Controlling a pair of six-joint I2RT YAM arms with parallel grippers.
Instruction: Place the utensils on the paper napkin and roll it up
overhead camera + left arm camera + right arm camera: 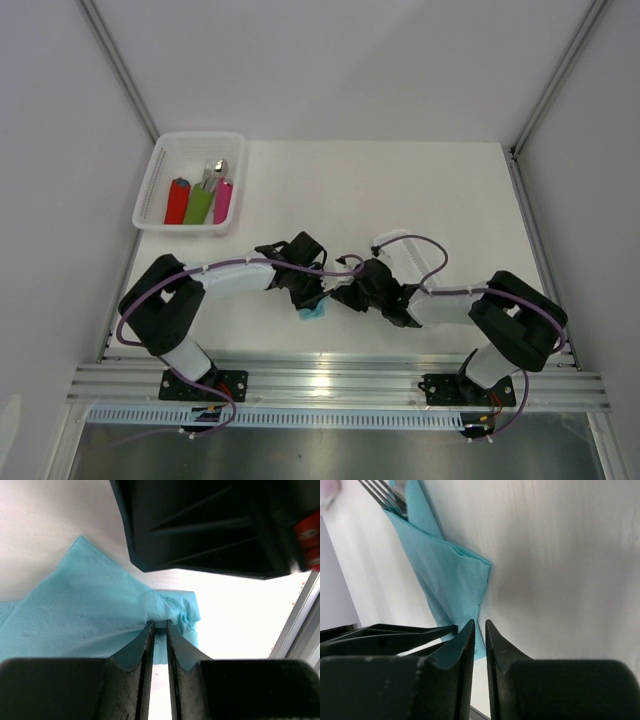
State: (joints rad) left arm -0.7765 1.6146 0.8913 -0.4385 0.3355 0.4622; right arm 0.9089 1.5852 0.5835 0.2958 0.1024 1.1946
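The teal paper napkin [314, 312] lies folded on the white table between my two grippers, mostly hidden under them in the top view. My left gripper [160, 622] is shut on a bunched fold of the napkin [90, 610]. My right gripper [479, 622] is shut, with its tips at the edge of the napkin [450, 575]; I cannot tell whether it pinches the paper. The utensils [390, 497] show as silver fork tines poking out of the napkin's far end. In the top view the left gripper [308, 292] and the right gripper [345, 295] almost touch.
A white basket [160, 165] at the back left holds a red roll [178, 200], a green roll [200, 203] and a pink roll [223, 200] with silver tips. An aluminium rail [340, 385] runs along the near table edge, close in front of the napkin.
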